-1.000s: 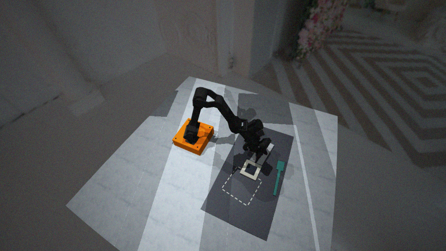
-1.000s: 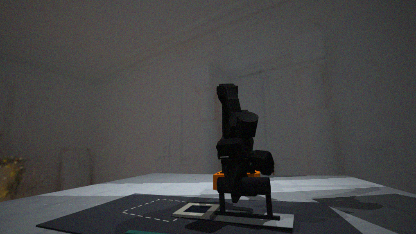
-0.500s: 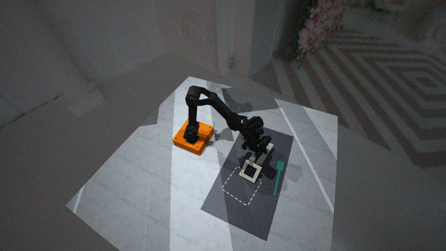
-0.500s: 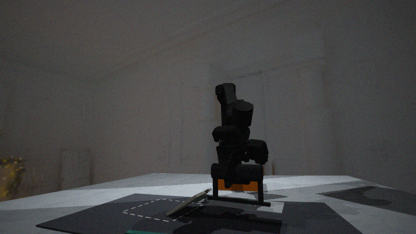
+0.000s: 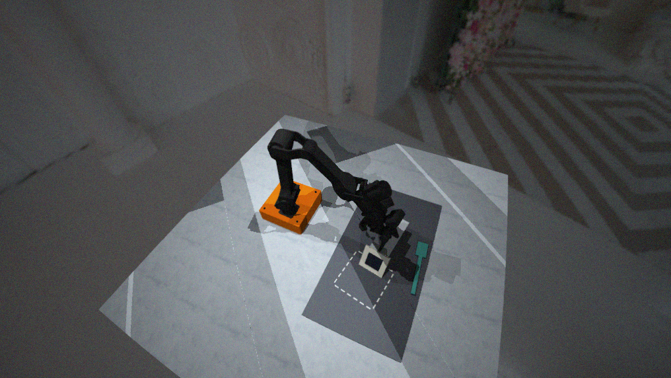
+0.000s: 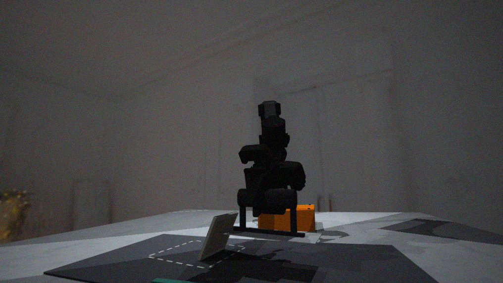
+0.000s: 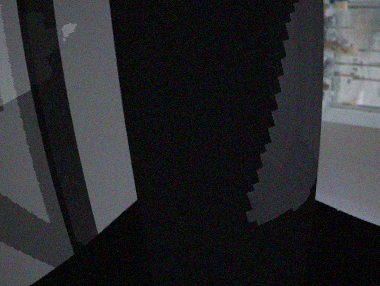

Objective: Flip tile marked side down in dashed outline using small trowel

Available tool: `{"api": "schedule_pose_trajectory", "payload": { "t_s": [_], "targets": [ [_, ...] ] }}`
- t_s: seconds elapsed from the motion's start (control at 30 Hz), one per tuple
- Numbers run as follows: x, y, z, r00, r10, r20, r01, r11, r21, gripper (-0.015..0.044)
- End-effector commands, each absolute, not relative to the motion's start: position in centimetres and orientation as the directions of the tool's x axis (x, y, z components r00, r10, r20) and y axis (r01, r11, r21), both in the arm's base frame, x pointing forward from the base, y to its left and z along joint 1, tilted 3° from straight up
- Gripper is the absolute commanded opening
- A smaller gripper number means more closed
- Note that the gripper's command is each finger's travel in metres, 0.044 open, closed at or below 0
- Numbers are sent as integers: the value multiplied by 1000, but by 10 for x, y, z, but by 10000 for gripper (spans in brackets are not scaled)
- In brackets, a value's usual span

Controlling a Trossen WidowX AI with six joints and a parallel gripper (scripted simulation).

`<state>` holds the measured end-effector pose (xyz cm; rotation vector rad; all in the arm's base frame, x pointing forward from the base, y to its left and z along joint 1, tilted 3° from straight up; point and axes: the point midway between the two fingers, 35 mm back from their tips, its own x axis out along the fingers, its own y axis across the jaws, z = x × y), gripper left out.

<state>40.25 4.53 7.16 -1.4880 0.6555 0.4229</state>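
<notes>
The tile [image 5: 374,262] [image 6: 219,235] stands steeply tilted, its lower edge on the mat just inside one side of the dashed outline [image 5: 372,308] [image 6: 150,256]. Its dark-square marked face shows in the top view; the exterior view shows a plain pale face. My gripper [image 5: 381,234] [image 6: 264,207] is shut on the trowel, which has black posts and a black lower bar [image 6: 269,231]; its pale blade [image 5: 403,225] shows partly. The bar is raised above the mat, its left end close beside the tile's upper part. Whether blade and tile touch is unclear. The wrist view is mostly dark.
The dark mat [image 5: 347,322] [image 6: 369,259] lies on the pale marble table [image 5: 211,281]. A teal spatula-like tool [image 5: 421,250] lies near the mat's right edge in the top view. The orange arm base [image 5: 300,223] [image 6: 304,217] stands behind, off the mat.
</notes>
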Motion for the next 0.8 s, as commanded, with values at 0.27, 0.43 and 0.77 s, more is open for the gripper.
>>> {"api": "schedule_pose_trajectory", "payload": {
  "t_s": [0.27,0.43,0.77],
  "targets": [
    [401,21,74,772,-135,-622,-620,59,-782,0],
    [401,19,74,772,-135,-622,-620,59,-782,0],
    [398,-4,57,771,-137,-622,-620,58,-782,0]
  ]
}}
